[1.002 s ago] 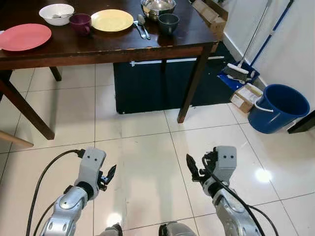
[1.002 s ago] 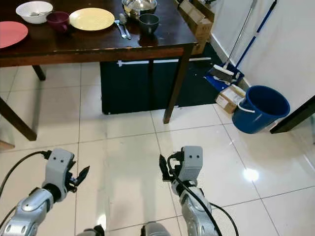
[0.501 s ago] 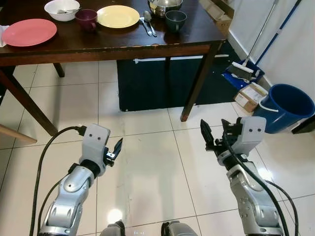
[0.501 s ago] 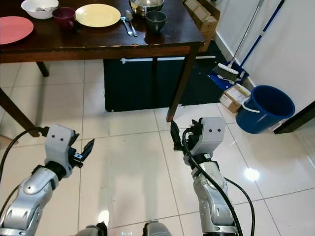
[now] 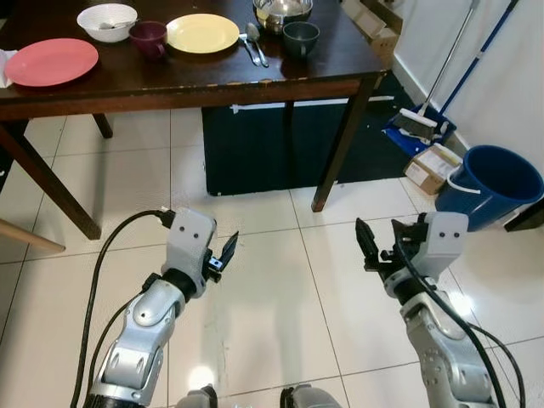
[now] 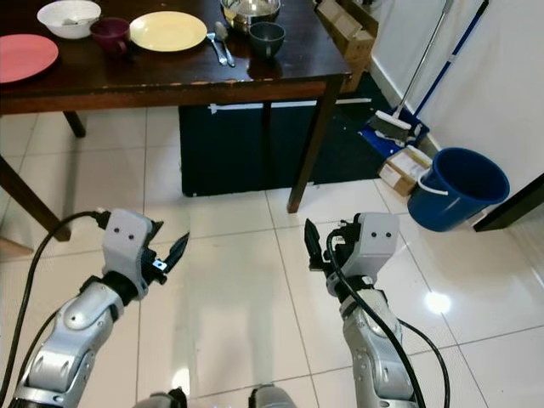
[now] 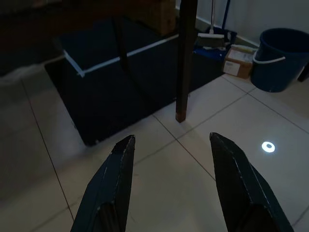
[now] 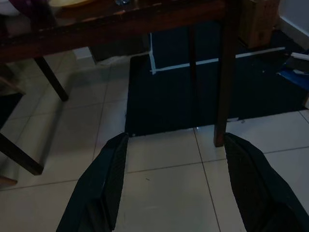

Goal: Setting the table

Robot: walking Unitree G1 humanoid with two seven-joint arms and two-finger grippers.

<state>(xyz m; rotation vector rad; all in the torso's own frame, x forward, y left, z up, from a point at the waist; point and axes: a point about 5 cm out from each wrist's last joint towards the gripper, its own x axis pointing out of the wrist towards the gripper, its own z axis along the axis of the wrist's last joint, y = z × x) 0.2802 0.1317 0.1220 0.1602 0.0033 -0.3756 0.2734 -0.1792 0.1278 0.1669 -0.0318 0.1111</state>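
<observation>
A dark wooden table (image 5: pixel 195 78) stands ahead of me. On it lie a pink plate (image 5: pixel 50 61), a white bowl (image 5: pixel 106 21), a maroon cup (image 5: pixel 148 38), a yellow plate (image 5: pixel 202 33), two spoons (image 5: pixel 254 42), a dark grey cup (image 5: pixel 301 38) and a metal bowl (image 5: pixel 283 10). My left gripper (image 5: pixel 226 252) and right gripper (image 5: pixel 367 248) hover low over the tiled floor, well short of the table. Both are open and hold nothing, as the wrist views show by their spread fingers (image 7: pixel 108 188) (image 8: pixel 99 186).
A black mat (image 5: pixel 272 144) lies under the table. At the right stand a blue bucket (image 5: pixel 491 183), a small cardboard box (image 5: pixel 429 167) and a broom with dustpan (image 5: pixel 421 123) against the white wall. A chair edge (image 5: pixel 21 236) shows at the far left.
Both arms have risen and reached forward, the left one further toward the middle. The camera view has lifted slightly toward the table. Both grippers stay open.
</observation>
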